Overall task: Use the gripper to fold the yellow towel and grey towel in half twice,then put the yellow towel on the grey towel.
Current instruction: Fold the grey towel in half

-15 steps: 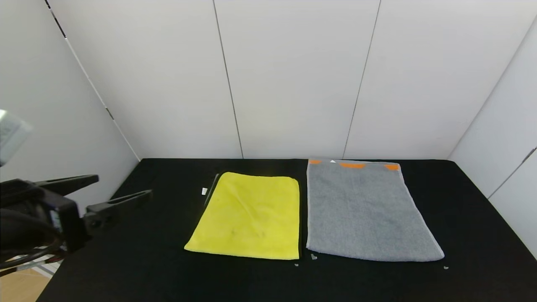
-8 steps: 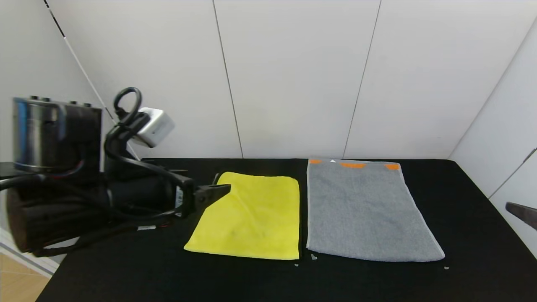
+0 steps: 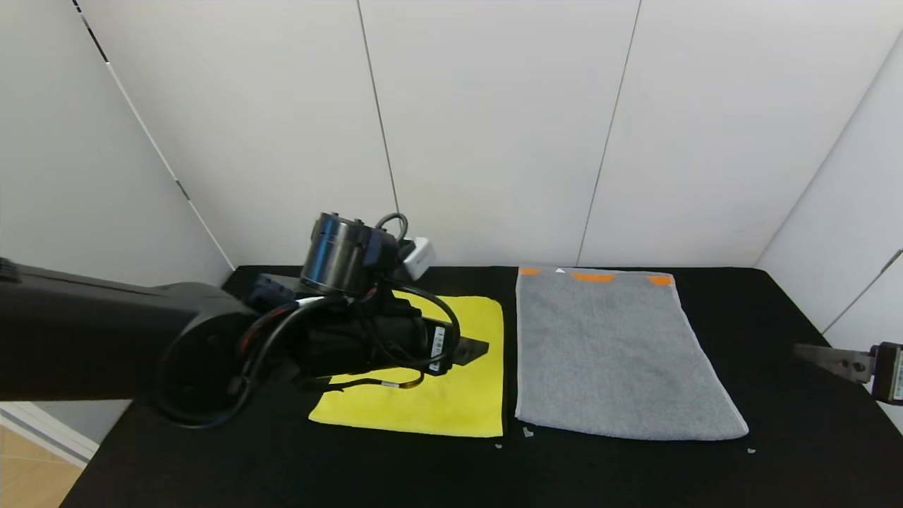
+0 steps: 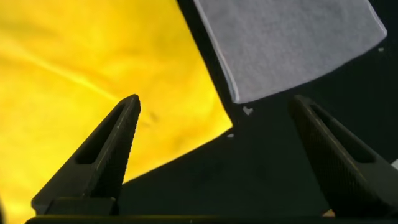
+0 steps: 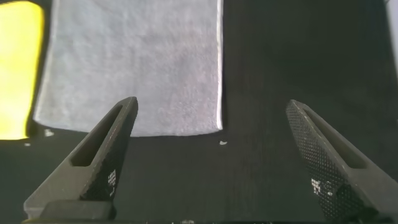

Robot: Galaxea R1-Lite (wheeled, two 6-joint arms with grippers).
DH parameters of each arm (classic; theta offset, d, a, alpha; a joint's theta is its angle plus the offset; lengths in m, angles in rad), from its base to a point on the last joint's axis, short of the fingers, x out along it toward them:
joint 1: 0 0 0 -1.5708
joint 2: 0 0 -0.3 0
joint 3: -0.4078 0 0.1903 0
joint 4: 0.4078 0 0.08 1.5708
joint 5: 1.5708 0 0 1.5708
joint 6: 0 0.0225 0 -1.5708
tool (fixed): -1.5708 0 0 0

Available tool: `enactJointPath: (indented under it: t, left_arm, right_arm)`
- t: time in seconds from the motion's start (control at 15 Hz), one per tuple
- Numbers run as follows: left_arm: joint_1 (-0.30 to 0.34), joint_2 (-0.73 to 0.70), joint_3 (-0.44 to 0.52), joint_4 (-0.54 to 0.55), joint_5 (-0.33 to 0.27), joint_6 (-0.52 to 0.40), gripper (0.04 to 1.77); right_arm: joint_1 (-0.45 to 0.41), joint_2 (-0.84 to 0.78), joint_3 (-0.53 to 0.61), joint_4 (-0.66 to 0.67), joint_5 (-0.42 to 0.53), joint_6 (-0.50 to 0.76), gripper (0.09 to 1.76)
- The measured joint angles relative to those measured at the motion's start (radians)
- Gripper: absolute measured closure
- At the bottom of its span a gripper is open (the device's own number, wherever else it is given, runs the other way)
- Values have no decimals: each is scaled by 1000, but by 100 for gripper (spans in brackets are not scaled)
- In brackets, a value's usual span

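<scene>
On the black desk (image 3: 635, 473) the yellow towel (image 3: 465, 402) lies flat, left of the grey towel (image 3: 614, 353) and just beside it, with a narrow dark strip of desk between their long edges. The grey towel also lies flat and unfolded, its orange shapes (image 3: 592, 278) along the far end near the white wall (image 3: 494, 127). The left arm reaches in over the yellow towel and hides much of its far-left part; the left pincer (image 4: 217, 134) hangs above the towel's near right corner with its jaws wide and nothing between them. One finger (image 4: 112, 149) is over yellow cloth, the other over bare desk. The right pincer (image 5: 214, 146) is at the desk's right edge, well apart from the grey towel in the head view, jaws wide and holding nothing, and looks down on that towel's near right corner. A few small pale specks (image 3: 527, 431) lie on the desk by the towels' near edges.
</scene>
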State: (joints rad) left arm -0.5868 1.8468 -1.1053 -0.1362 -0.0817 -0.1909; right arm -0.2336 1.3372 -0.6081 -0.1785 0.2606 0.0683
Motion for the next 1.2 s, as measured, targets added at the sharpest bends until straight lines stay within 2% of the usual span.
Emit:
enactJointPath:
  t: [0.27,0.53,0.73,1.2]
  left_arm:
    - [-24,144,-103,4,-55,-34,9]
    - [-41,240,-205,7,-166,-120,9]
    - [-46,300,-267,17,-181,-128,9]
    - [-97,400,-316,19,-190,-130,9]
  right_arm:
    - [-24,160,23,-144,66,-1,14]
    - [-41,278,32,-223,100,-12,14]
    - [-43,330,38,-266,130,-11,14]
    - [-53,355,41,-267,151,-10,14]
